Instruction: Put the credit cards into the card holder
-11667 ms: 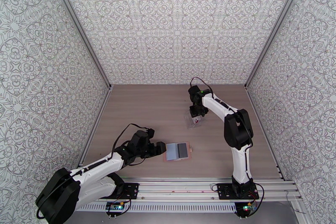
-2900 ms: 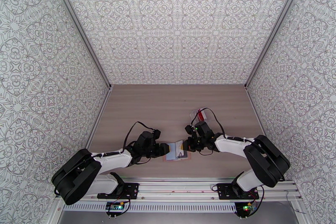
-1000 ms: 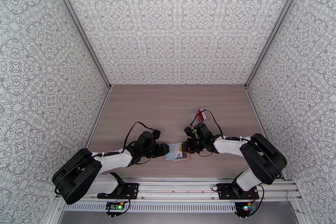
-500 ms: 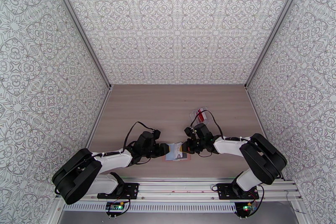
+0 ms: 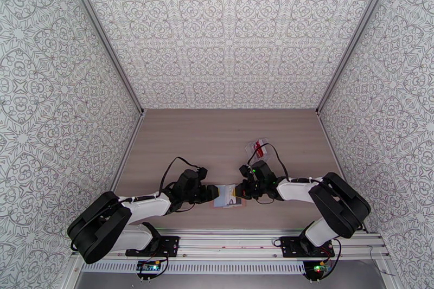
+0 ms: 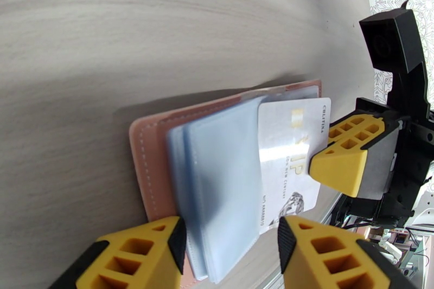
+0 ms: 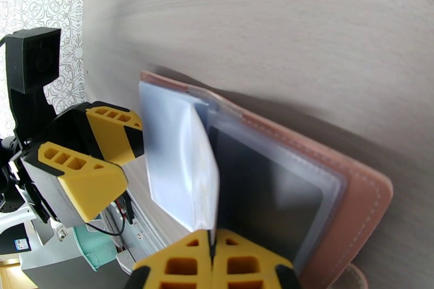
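Holder [image 6: 145, 141]: lying open on the table [image 5: 206, 138], low and centre in the top view, pink cover down, blue-grey leaves [image 6: 217, 176] fanning up off it.
White card [image 6: 290, 157]: resting at the holder's right side in the left wrist view, its left edge going in behind the leaves, its right end sticking out.
Right claw [image 7: 211, 249]: pressing together on that card's outer end.
Left claw [image 6: 230, 255]: spreading wide, the leaves' near edge sitting between its fingers; whether it is touching them, I cannot tell.
Dark card [image 7: 266, 187]: sitting in a clear pocket against the cover.
In the way: the raised leaves are covering the white card's left edge.
Pouch [image 5: 258, 148]: lying up and right of the holder, well apart, holding a red card [image 5: 262, 149].
Views: the left wrist is giving the white card's printed face; the right wrist is giving the dark card in its pocket; the top is placing both claws facing each other across the holder.
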{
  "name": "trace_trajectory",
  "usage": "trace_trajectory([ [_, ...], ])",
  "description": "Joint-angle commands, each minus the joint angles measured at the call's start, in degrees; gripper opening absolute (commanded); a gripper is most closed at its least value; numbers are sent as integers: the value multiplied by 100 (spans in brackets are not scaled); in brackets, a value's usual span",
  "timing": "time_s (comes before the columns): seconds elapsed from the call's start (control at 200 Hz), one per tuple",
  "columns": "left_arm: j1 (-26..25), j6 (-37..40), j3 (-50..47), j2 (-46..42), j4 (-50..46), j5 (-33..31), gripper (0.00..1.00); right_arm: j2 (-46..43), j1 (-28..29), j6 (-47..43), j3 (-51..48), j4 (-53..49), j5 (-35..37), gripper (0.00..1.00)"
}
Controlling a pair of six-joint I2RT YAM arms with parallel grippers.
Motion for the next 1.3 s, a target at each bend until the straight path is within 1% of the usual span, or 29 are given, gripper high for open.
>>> trace_trajectory([
  [0.0, -72, 42, -53, 12, -104, -64, 52, 96, -7, 93, -135, -76, 333, 0],
  [0.97, -63, 67, 5, 14, -189, -43, 52, 48, -157, -8, -196, -149, 211, 0],
  [1.295, -69, 54, -4, 55, -135, -54, 52, 143, -162, 8, -233, 11, 86, 0],
])
